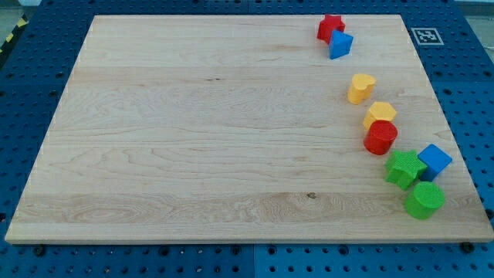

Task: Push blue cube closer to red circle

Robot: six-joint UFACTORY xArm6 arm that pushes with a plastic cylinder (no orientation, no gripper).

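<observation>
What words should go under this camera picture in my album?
Blue cube sits beside the green star, near the red circle; my tip is not showing.

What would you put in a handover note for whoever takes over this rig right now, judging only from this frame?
My tip: not in the camera view, so its place relative to the blocks cannot be told.
Blue cube: near the board's right edge, touching the green star, above the green cylinder.
Red circle: up and to the view's left of the cube, against the yellow hexagon.
Done: nothing evident; a gap separates cube and circle.
Left: push the cube up-left toward the circle, past the green star.
</observation>
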